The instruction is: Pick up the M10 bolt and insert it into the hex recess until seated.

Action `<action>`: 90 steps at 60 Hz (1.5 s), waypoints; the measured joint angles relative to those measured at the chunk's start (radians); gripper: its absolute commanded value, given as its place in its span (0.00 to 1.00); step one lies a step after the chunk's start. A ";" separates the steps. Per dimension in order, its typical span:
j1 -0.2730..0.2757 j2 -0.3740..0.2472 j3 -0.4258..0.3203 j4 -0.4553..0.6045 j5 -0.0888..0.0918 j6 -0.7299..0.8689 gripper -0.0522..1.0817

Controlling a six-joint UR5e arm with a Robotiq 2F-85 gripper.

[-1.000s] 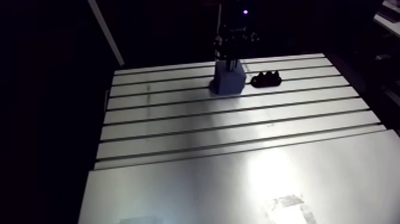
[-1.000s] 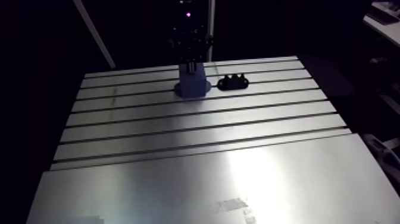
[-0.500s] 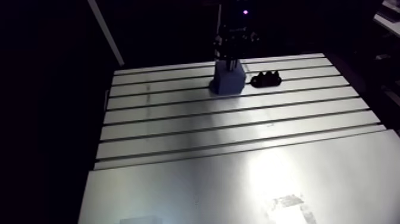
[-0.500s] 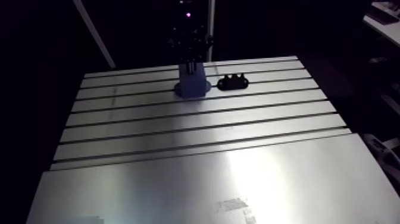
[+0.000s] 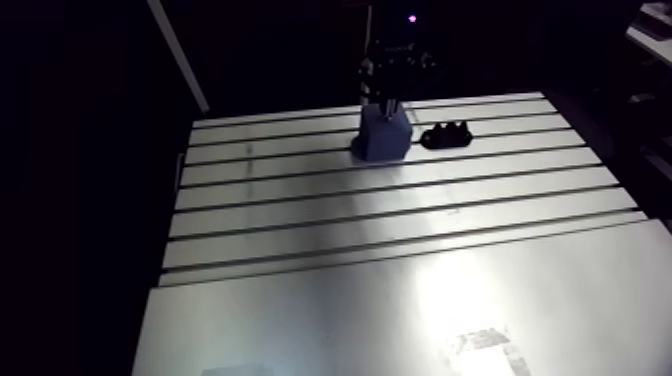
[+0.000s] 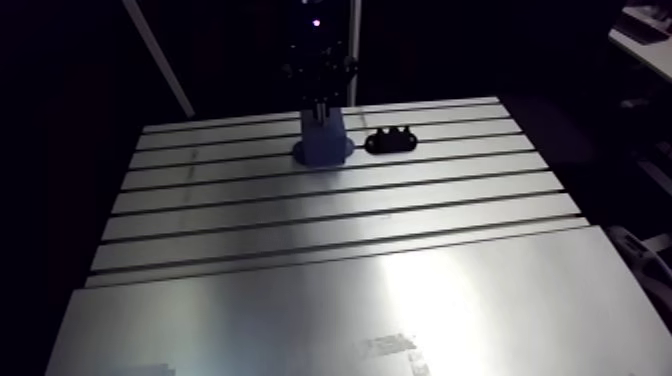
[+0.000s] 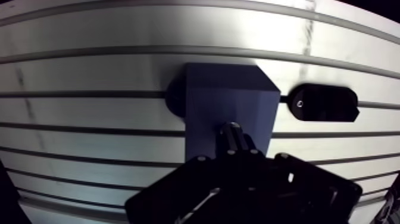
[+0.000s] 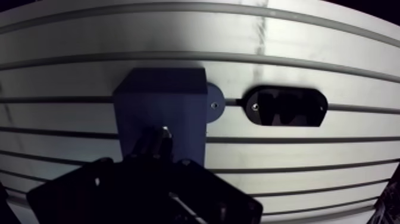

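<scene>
While little shifts since earlier, the end effector [image 7: 233, 142] hovers over the blue block [image 7: 226, 98], probably mid-insertion; whether it pinches the M10 bolt, I cannot tell.

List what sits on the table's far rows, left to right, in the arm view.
Blue rectangular plastic block → low black holder with a bumpy top, standing apart from the block, both on the slotted aluminium table.

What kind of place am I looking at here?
Probably a robotics lab or workshop bench: a slotted aluminium table, a blue block standing on it, and a small black fixture beside the block.
</scene>
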 measured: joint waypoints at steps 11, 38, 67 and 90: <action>0.000 -0.002 -0.002 0.002 -0.001 -0.001 0.99; 0.003 -0.006 -0.008 0.009 -0.003 0.001 0.05; 0.009 -0.014 -0.015 0.031 -0.006 0.007 0.05; 0.009 -0.071 -0.075 0.181 -0.013 0.014 0.05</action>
